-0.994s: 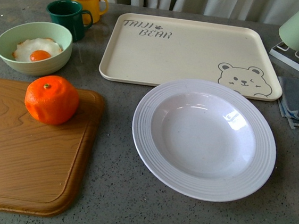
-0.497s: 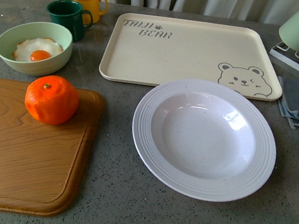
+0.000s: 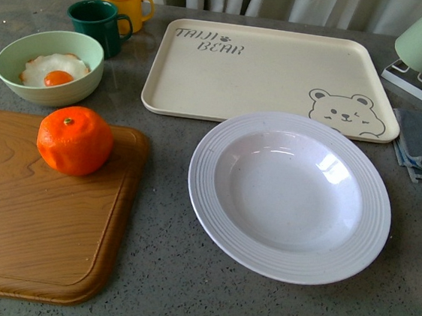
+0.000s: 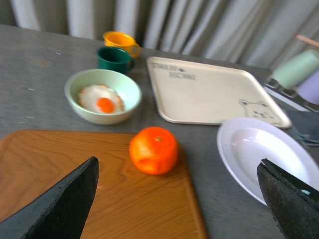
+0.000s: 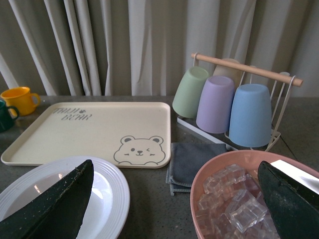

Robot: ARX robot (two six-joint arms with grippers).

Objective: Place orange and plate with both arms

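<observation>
Right pincer (image 5: 174, 164) gapes; only its view shows the ice bowl (image 5: 239, 154).

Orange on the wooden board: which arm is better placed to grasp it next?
Left. In its wrist view the orange lies just ahead of the open left gripper, roughly centred. The right gripper faces the plate instead, with no orange in its view.
</observation>
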